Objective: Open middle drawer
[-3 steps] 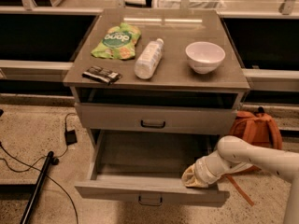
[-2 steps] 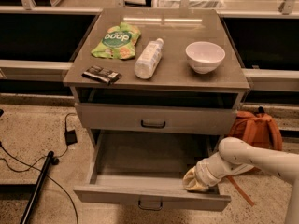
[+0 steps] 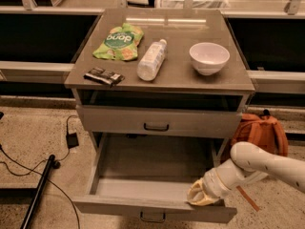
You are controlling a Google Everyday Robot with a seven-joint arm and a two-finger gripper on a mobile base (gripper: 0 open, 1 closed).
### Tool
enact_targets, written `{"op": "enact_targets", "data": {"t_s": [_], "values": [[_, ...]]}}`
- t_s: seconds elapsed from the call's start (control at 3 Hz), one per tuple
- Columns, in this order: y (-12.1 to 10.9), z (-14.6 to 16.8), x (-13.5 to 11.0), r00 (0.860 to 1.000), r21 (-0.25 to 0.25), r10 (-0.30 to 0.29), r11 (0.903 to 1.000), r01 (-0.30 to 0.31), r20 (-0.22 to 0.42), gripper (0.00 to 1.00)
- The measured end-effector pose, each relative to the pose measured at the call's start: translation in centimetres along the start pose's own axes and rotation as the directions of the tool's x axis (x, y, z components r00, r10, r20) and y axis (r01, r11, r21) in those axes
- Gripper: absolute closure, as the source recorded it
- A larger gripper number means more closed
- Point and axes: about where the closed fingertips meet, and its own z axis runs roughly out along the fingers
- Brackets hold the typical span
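The middle drawer (image 3: pixel 138 207) is a wide grey metal drawer with a small dark loop handle (image 3: pixel 152 218). It stands pulled far out of the cabinet, and its inside looks empty. My gripper (image 3: pixel 200 197) rests at the top edge of the drawer's front panel, near its right end, with my white arm (image 3: pixel 267 166) reaching in from the right. The uppermost grey drawer (image 3: pixel 157 121) is closed above it. The lowest drawer is hidden under the open one.
On the cabinet top (image 3: pixel 176 80) lie a green snack bag (image 3: pixel 119 42), a white bottle (image 3: pixel 151 60) on its side, a white bowl (image 3: pixel 208 57) and a dark bar (image 3: pixel 103 76). An orange backpack (image 3: pixel 259 132) sits right of the cabinet. Cables, an adapter (image 3: pixel 72 140) and a black pole (image 3: pixel 40 190) lie on the floor at left.
The middle drawer has slid a little further out toward the camera, and my gripper has moved with its front edge.
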Motion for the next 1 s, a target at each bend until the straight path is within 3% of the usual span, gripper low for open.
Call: {"op": "enact_targets", "data": {"t_s": [0.33,0.67,1.0], "values": [[2.3,-2.8,-3.9,0.992,0.027,-0.023,0.9994,0.02,0.122,1.0],[2.6,-6.9,-6.8,0.974,0.157,-0.067,0.987,0.032,0.219,1.0],[2.9,-7.4,-6.9,0.97,0.178,-0.06,0.9839,0.017,0.236,0.82]]}}
